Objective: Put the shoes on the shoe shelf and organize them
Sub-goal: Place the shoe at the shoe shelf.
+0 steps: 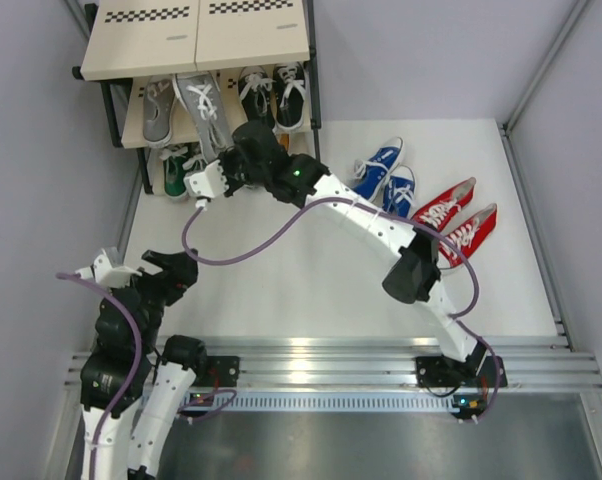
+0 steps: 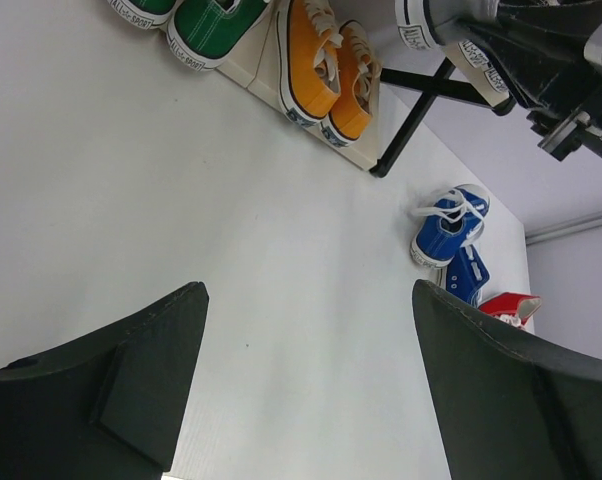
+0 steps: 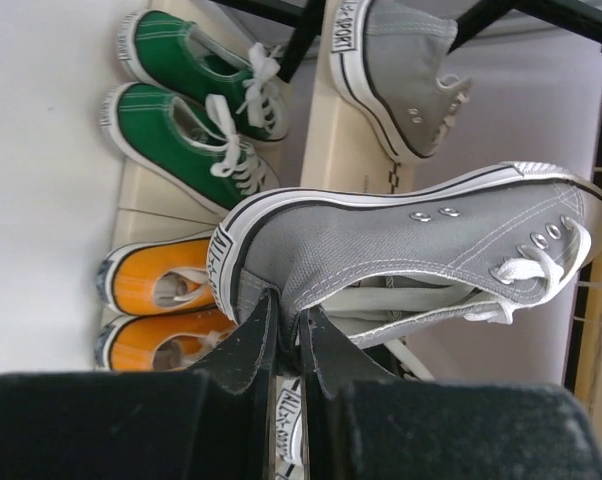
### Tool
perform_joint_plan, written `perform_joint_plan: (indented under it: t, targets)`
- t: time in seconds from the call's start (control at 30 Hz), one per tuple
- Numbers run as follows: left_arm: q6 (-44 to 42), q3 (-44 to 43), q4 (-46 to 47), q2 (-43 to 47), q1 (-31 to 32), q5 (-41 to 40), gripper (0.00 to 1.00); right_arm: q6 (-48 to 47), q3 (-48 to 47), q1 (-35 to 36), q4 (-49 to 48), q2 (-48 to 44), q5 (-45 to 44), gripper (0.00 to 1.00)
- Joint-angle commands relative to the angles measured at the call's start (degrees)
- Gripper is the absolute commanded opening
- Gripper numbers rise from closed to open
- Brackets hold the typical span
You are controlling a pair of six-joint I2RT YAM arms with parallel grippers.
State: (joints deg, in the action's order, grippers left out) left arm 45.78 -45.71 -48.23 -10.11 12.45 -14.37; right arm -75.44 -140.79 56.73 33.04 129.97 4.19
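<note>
Stretching across the white bench (image 1: 311, 285) toward the upper left of the top view, the right gripper (image 3: 281, 345) has its jaws pinched narrow on the heel rim of a grey sneaker (image 3: 421, 240). The sneaker is held at the middle tier of the shoe shelf (image 1: 196, 40), just beside a second grey sneaker (image 3: 401, 80). Whether its sole rests on the board I cannot tell. A black pair (image 1: 273, 95) stands to the right on that tier. On the bottom board sit a green pair (image 3: 181, 110) and an orange pair (image 3: 156, 310). A blue pair (image 1: 386, 175) and a red pair (image 1: 461, 220) lie on the bare bench right of centre. The left gripper (image 2: 309, 300) hangs at lower left above the bench, jaws wide and holding nothing. Plain lilac-grey walls (image 1: 31, 120) close in on both sides, and aluminium rails (image 1: 331, 365) cross the near edge.
</note>
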Motion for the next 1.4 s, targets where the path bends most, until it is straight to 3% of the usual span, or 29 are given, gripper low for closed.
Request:
perform_joint_plan:
  t: [0.0, 0.3, 0.8, 1.37]
  targets:
    - [0.71, 0.19, 0.85, 0.44, -0.14, 0.57, 0.89, -2.17, -4.84, -1.71, -14.22, 0.54, -0.23, 0.00]
    - [1.42, 0.63, 0.85, 0.35, -0.14, 0.83, 0.89, -0.59, -5.02, -3.38, -22.04, 4.23, 0.56, 0.00]
    - [2.21, 1.51, 1.82, 0.53, -0.14, 2.16, 0.89, -1.73, -5.28, -4.43, -24.25, 8.01, 0.91, 0.00]
    - [2.91, 1.07, 1.73, 1.14, -0.14, 3.12, 0.88, -1.29, -4.76, -5.49, -25.04, 8.72, 0.03, 0.18]
